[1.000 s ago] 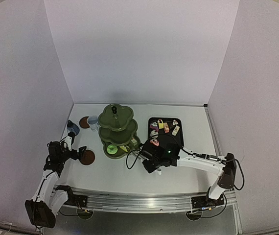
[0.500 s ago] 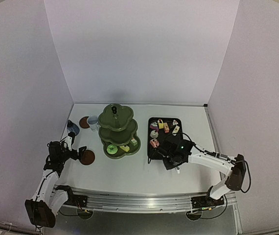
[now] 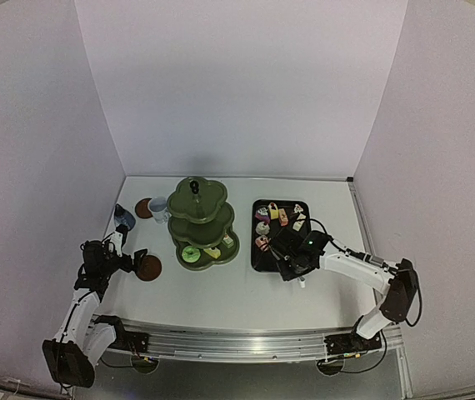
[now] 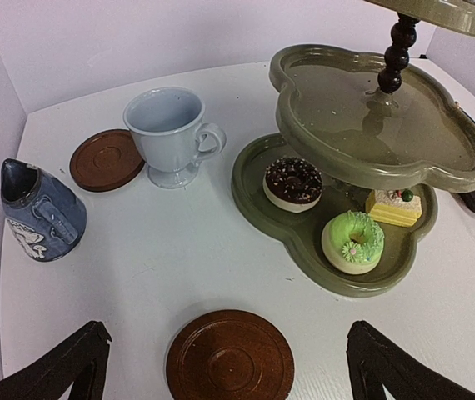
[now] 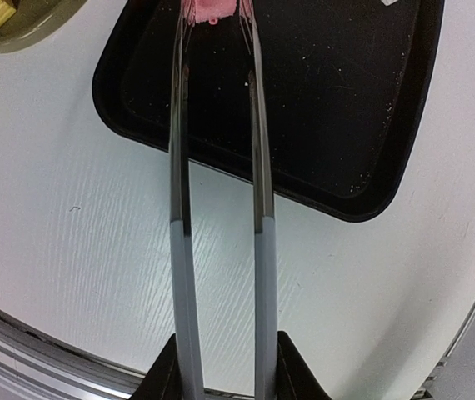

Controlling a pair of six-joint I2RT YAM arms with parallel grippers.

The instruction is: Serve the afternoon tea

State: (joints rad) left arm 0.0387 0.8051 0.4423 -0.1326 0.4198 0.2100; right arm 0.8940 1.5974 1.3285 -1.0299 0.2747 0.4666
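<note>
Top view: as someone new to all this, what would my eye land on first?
The olive-green three-tier stand stands mid-table with a green doughnut and a chocolate doughnut on its bottom tier. To its right, the right gripper holds thin metal tongs whose tips reach a pink cake on the black tray.

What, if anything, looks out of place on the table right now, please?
The light-blue footed mug stands on the bare table beside the far brown round coaster, not on it. Nothing looks spilled or broken.
</note>
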